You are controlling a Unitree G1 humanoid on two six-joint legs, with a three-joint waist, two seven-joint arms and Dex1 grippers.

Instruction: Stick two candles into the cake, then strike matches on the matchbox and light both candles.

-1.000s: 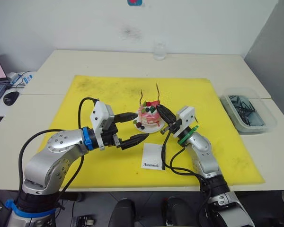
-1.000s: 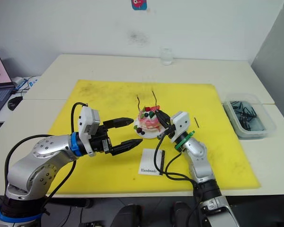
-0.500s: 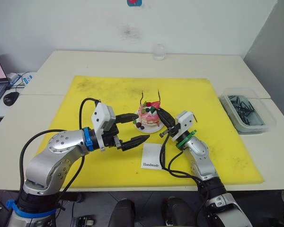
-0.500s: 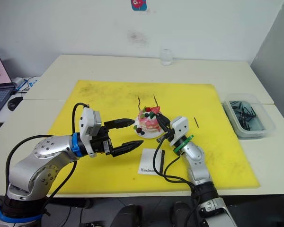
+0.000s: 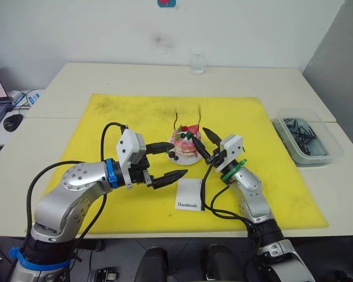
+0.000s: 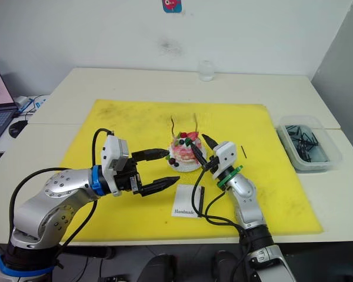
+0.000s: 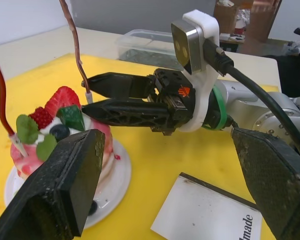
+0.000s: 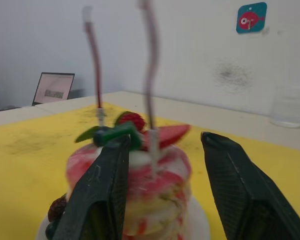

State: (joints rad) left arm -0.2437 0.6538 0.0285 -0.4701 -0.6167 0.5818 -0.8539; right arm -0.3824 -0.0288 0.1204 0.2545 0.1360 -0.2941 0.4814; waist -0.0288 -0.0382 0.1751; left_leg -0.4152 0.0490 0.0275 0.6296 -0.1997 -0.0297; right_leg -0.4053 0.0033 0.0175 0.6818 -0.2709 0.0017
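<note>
Since a second ago your right gripper (image 6: 202,147) has spread its fingers, which were together beside the cake (image 6: 185,152), and it now sits just off the cake's right side with the nearer candle (image 8: 150,80) standing free between its fingers. Your left gripper (image 6: 163,168) has barely shifted; it hangs left of the plate with its fingers wide apart and nothing in them.

Both candles, the other one (image 8: 93,65) included, stand upright in the top of the pink-and-white cake on the yellow mat (image 6: 106,117). They are very thin and wavy, so judge them brittle and easily tipped; touch them low, near the pale ends.

The matchbox (image 6: 187,201) lies flat in front of the cake. It looks light and likely to slide, so pin it by its long edges. One match (image 6: 243,151) lies to the right.
</note>
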